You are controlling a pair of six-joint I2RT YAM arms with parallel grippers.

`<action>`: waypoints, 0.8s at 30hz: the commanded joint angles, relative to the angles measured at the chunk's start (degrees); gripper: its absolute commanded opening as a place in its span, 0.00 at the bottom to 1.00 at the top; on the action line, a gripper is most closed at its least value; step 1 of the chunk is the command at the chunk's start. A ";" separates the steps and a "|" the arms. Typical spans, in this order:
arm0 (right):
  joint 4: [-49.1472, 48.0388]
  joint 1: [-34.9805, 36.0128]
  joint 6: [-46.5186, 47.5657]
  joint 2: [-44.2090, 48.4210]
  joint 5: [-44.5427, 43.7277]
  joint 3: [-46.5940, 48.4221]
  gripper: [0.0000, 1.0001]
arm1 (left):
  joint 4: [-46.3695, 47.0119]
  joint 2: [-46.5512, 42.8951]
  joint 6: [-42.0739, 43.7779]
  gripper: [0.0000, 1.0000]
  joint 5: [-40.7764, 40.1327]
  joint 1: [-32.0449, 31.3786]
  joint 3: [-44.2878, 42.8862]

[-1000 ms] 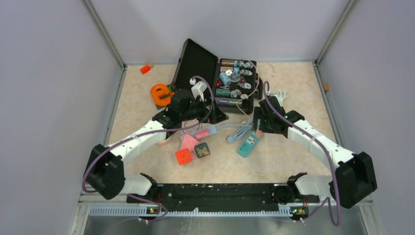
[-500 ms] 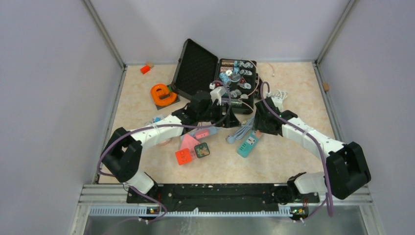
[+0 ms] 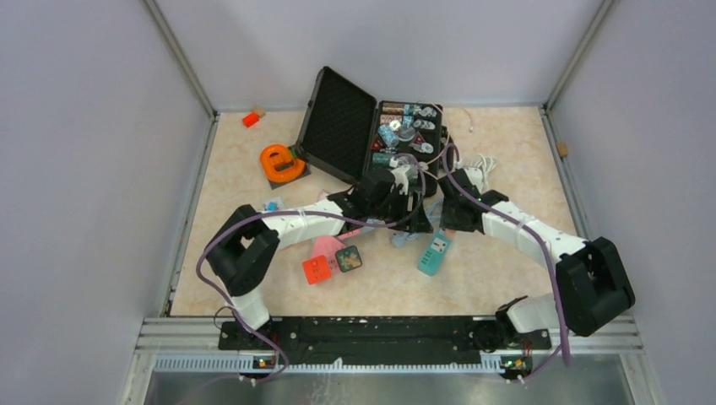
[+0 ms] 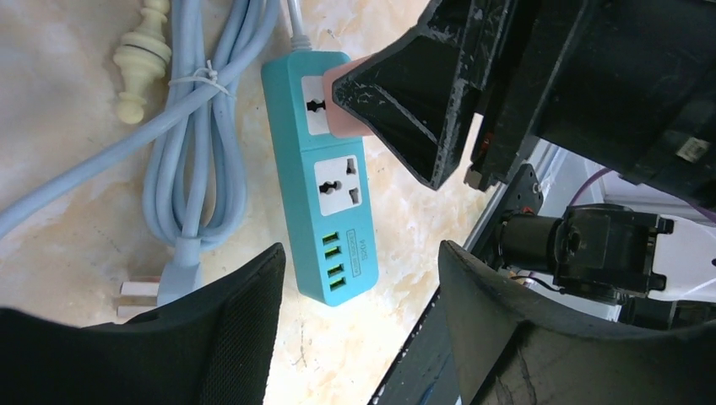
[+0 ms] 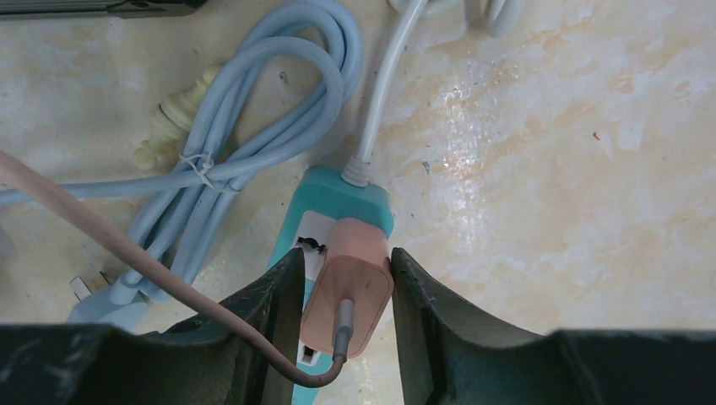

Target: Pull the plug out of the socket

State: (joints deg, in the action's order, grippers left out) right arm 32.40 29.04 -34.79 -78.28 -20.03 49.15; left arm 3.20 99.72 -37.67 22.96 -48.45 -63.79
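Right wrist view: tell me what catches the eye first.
The pink plug, seated in the teal power strip, sits squeezed at bottom centre between the fingers of the right gripper. Up and to its left lies a tied coil of pale blue cable.

Tabletop (image 3: 523, 139): beige, marbled, glossy; lying flat and serving as the floor of the enclosure.
Back wall (image 3: 371, 42): plain pale lavender-grey panel, standing upright at the far edge.
Left wall (image 3: 76, 169) and right wall (image 3: 650, 126): same pale panels, closing in both sides and meeting the back wall at the far corners.
Left corner post (image 3: 180, 57) and right corner post (image 3: 579, 52): grey metal strips, running up the two far corners.
Toothed metal rail (image 3: 380, 364): silver, running along the near edge.
Glare (image 5: 473, 169): soft white light reflecting off the tabletop in the right wrist view, showing up its veining and small specks.
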 commanded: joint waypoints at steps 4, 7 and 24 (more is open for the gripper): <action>-1.84 -1.51 3.94 0.76 0.13 1.73 0.54 | 3.63 5.45 -0.89 0.62 1.18 -1.15 -4.65; -1.12 -1.53 2.19 0.64 1.18 1.82 0.67 | 3.92 6.78 -1.05 0.60 1.20 -1.62 -5.05; -1.07 -1.61 -0.69 1.37 3.48 -0.19 0.34 | -6.65 13.65 7.77 0.53 -12.49 -7.79 -11.29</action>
State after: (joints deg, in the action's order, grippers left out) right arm 33.41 27.57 -35.55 -78.41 -16.43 49.12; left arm -1.37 112.03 -32.80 15.14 -55.22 -72.95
